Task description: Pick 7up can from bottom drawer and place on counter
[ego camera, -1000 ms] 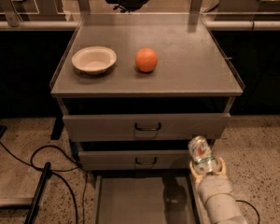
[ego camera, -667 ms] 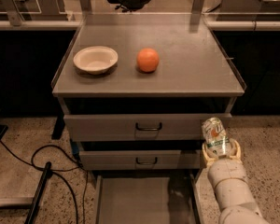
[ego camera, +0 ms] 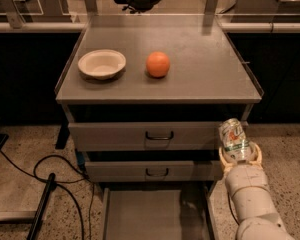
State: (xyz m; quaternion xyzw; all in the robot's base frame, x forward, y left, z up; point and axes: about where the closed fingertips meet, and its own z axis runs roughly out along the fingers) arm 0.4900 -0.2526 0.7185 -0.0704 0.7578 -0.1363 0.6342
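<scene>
The 7up can (ego camera: pixel 234 138), silvery with green and red marks, is held upright in my gripper (ego camera: pixel 239 154) at the lower right, in front of the right end of the top drawer and below the counter's front edge. The gripper's cream fingers (ego camera: pixel 256 153) are closed round the can's lower part. The bottom drawer (ego camera: pixel 155 214) is pulled open below, its flat grey floor bare, to the left of my arm. The counter (ego camera: pixel 205 69) is the grey top of the cabinet, above and behind the can.
A white bowl (ego camera: pixel 102 63) and an orange (ego camera: pixel 158 64) sit on the counter's left and middle. Two upper drawers with black handles (ego camera: pixel 159 135) are shut. Black cables (ego camera: pixel 55 174) lie on the speckled floor at left. Posts and a rail stand behind the counter.
My gripper has lifted the can from beside the open bottom drawer up and to the right, to the height of the top drawer front.
</scene>
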